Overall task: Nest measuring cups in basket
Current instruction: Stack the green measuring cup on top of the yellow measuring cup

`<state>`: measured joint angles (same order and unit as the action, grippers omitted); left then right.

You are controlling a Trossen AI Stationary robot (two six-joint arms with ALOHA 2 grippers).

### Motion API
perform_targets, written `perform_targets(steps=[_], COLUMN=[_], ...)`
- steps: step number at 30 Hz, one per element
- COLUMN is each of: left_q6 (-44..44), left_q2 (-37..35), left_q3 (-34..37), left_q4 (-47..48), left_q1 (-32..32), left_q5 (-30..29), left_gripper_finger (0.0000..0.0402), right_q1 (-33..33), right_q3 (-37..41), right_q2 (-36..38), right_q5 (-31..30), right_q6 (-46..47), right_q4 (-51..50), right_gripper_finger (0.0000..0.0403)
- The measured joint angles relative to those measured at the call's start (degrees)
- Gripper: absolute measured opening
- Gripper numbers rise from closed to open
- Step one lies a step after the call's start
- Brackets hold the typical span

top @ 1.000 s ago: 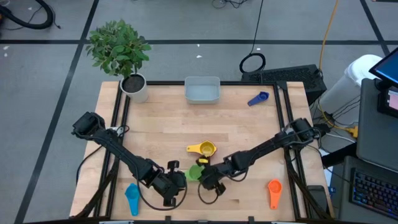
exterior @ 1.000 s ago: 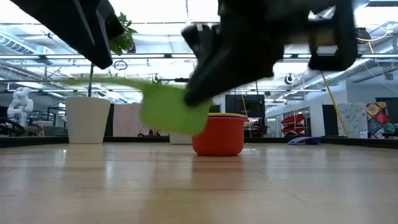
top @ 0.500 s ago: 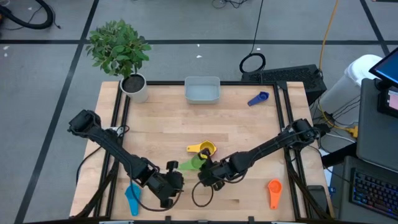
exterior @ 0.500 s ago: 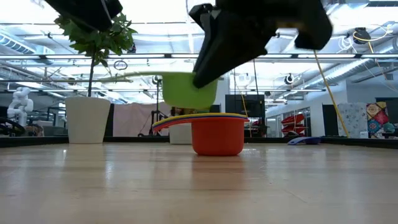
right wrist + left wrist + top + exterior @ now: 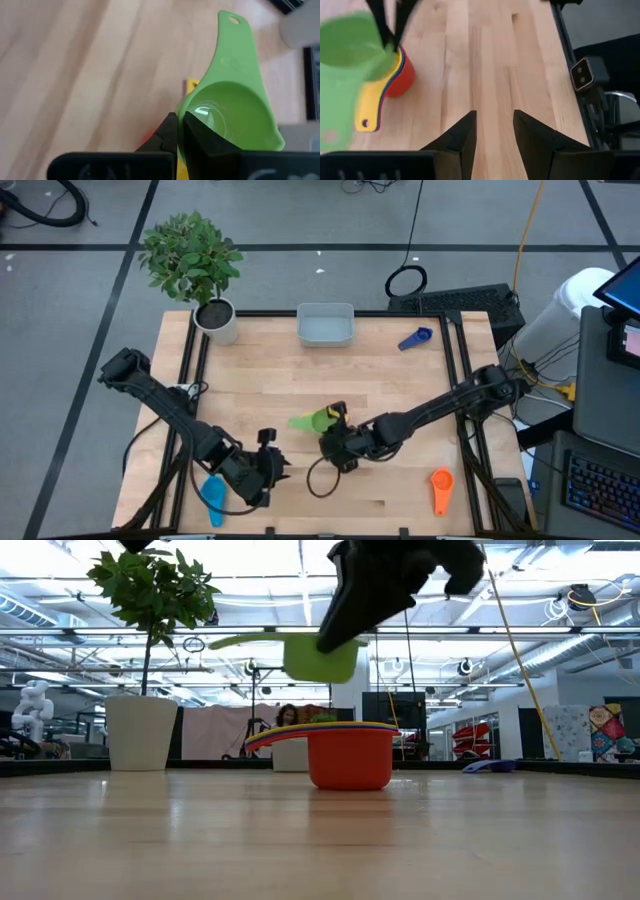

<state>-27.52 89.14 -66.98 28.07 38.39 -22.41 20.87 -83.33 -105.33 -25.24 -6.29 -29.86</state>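
A green measuring cup (image 5: 316,421) hangs in the air with my right gripper (image 5: 332,432) shut on it. In the low view it (image 5: 320,656) hovers level above a stack of red, yellow and dark blue cups (image 5: 350,754) that rests on its base on the table. The green handle (image 5: 250,640) points toward the table's left. My left gripper (image 5: 270,466) stands open near the front edge, left of the stack, with nothing between its fingers (image 5: 466,140). The pale basket (image 5: 325,325) sits at the far edge. My right gripper pinches the green cup's rim wall (image 5: 189,116) on the side nearest the table's front edge, one finger inside the bowl and one outside. The fingers slant down from the table's right. The cup is lifted clear, mouth up and about level, over the stack.
A light blue cup (image 5: 213,497) lies at the near left, an orange cup (image 5: 440,488) at the near right, and a dark blue cup (image 5: 415,338) at the far right. A white plant pot (image 5: 218,320) stands at the far left corner.
My right gripper has risen and gone toward the table's far edge with the green cup, tipping its wrist; the cup went from just above the table beside the stack to level above it. My left gripper has risen and drawn back toward the table's left edge.
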Motion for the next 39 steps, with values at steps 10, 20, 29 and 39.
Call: perform_targets(steps=[10, 20, 29, 39], left_q6=[-0.41, -0.4, -0.41, -1.13], left_q2=[0.0, 0.0, 0.0, 0.0], left_q3=[0.0, 0.0, -0.04, -0.04], left_q4=[0.43, 0.45, 0.44, 0.45], left_q1=[0.0, 0.0, 0.0, 0.0], left_q5=[-0.17, -0.22, -0.22, -0.22], left_gripper_finger=[0.0131, 0.0131, 0.0131, 0.0131], right_q1=[-3.59, -3.7, -3.92, -3.92], right_q3=[0.07, 2.32, 7.01, 7.06], right_q2=[0.56, 0.53, 0.47, 0.47], right_q5=[6.08, 8.96, 9.26, 11.96], right_q6=[8.07, 10.17, 10.3, 10.19], right_q4=[-5.98, -3.8, 1.43, 4.92], right_gripper_finger=[0.0, 0.0, 0.0002, 0.0084])
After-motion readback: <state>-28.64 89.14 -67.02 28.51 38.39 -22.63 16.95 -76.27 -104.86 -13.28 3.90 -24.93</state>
